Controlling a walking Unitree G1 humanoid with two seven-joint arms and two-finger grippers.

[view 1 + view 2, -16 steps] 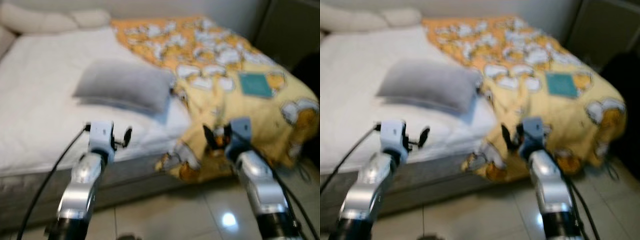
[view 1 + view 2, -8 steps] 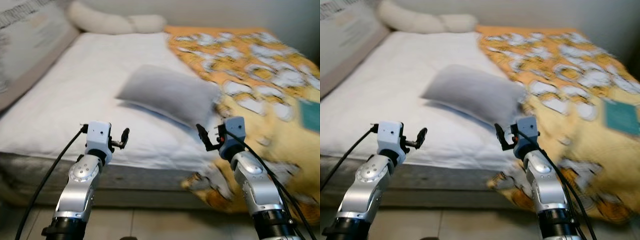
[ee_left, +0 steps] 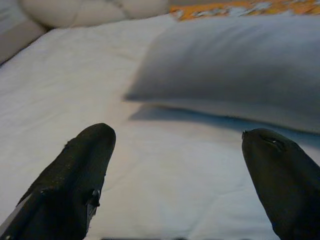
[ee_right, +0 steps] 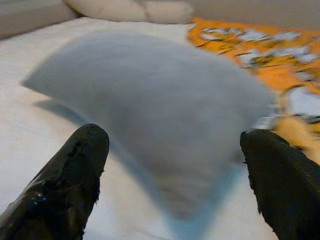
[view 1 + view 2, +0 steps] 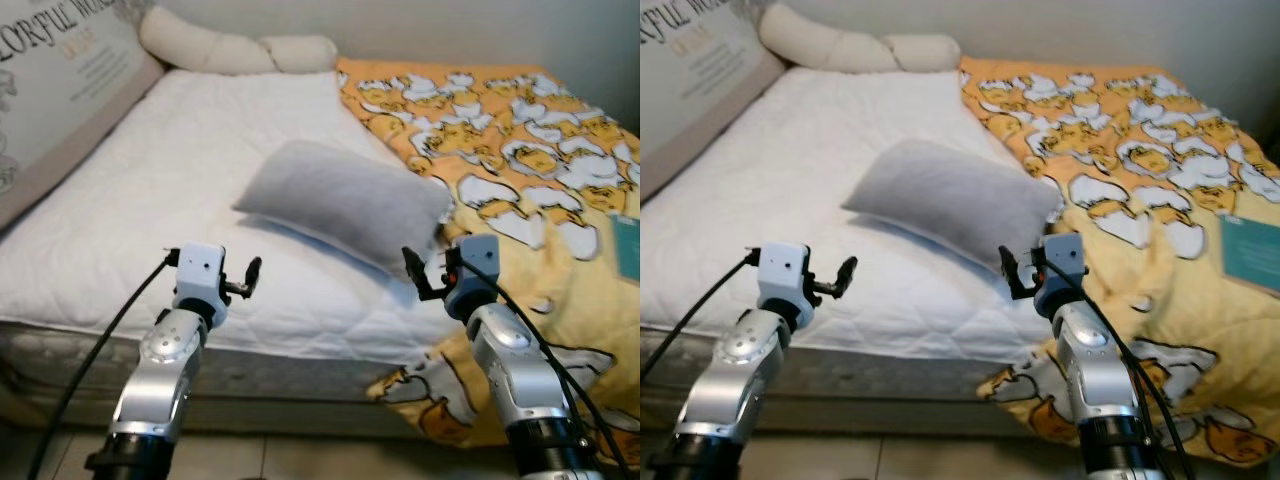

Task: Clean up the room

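Observation:
A grey pillow [image 5: 340, 200] lies slantwise on the white mattress [image 5: 170, 190] of a bed. A yellow-orange blanket [image 5: 520, 150] with a cartoon print covers the bed's right side and hangs over the front edge. My left gripper [image 5: 246, 278] is open, held out over the mattress's front edge, left of the pillow and apart from it. My right gripper [image 5: 420, 275] is open too, just before the pillow's near right corner. In the right wrist view the pillow [image 4: 150, 95] lies close ahead between the fingers [image 4: 75, 165]. In the left wrist view the pillow [image 3: 235, 65] lies farther off.
A long cream bolster [image 5: 235, 50] lies at the head of the bed. A padded panel with lettering [image 5: 60, 80] runs along the bed's left side. A teal book [image 5: 1250, 255] rests on the blanket at the right. Tiled floor [image 5: 300, 455] shows below the grey bed base [image 5: 60, 350].
The camera has swung left and steadied, so the bed's left side and the lettered panel came into view. Both grippers stay open and held out; the pillow now lies nearer the right one.

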